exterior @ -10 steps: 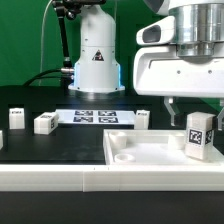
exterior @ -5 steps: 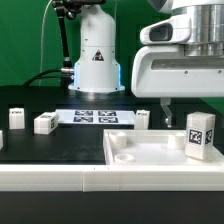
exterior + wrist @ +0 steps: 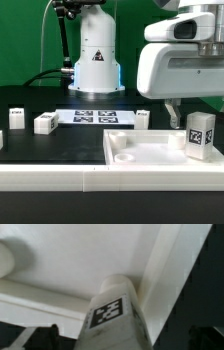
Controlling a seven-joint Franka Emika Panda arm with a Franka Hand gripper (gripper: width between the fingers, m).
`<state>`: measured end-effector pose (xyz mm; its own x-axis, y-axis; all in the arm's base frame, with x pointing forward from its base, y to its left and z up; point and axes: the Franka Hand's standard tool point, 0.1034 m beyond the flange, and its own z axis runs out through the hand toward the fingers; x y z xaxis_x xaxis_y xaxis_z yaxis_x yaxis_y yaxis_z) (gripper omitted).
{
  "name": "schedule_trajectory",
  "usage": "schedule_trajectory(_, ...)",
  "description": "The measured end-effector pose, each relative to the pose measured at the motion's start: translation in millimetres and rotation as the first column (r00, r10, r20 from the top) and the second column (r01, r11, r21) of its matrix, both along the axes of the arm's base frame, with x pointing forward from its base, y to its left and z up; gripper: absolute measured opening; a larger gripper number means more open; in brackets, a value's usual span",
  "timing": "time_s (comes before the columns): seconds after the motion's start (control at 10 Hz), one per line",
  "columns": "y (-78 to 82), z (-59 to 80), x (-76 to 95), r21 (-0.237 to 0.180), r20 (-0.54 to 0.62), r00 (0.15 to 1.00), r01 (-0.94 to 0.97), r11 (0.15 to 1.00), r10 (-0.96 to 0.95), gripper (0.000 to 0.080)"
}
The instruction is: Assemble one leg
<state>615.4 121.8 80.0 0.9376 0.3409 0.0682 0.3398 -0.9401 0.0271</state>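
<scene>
While the robot's pale two-finger gripper [image 3: 188, 108] hangs just above it at 3 o'clock in the exterior view, a small white plastic rectangular post, the leg [image 3: 198, 136], stands upright in a corner of a large flat white square plastic tray [image 3: 140, 172] with a raised rim, which fills the foreground around 5 o'clock. One slim finger [image 3: 170, 108] shows beside the leg and apart from it. The jaws look wide and empty, gripping nothing. Judged from this, the placing is done: the leg stands on its own. The wrist view looks down on the leg [image 3: 112, 308] tucked close against the tray's rim [image 3: 168, 274]. Whether it is fully seated or tightened cannot be told, so a last twist or check may be left. The leg is smooth, matte and square-edged, with a crisp black-and-white square tag on its face. The tray is the same smooth white plastic, with a shallow round socket [image 3: 122, 155] moulded near a corner. On the matte black table [image 3: 30, 145], three spare posts [image 3: 44, 122], white and tagged, lie loose: two at 9 o'clock and one just right of centre. A thin flat white marker board [image 3: 95, 117] lies at centre, below the glossy white arm base [image 3: 95, 55] at 12 o'clock.
</scene>
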Motion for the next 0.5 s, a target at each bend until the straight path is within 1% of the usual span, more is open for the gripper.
schedule_trajectory(0.1,-0.6,0.7,0.8,-0.018,0.003,0.996,-0.093,0.995,0.093,0.0649)
schedule_trajectory(0.2,-1.4,2.0,1.8,-0.027,0.005,0.988,-0.157,0.987,0.157,0.0649)
schedule_trajectory(0.4,-4.3,2.0,2.7,-0.033,0.003,0.978,-0.209,0.977,0.210,0.0649)
schedule_trajectory(0.5,-4.2,1.8,2.6,-0.031,0.003,0.979,-0.203,0.979,0.203,0.0635)
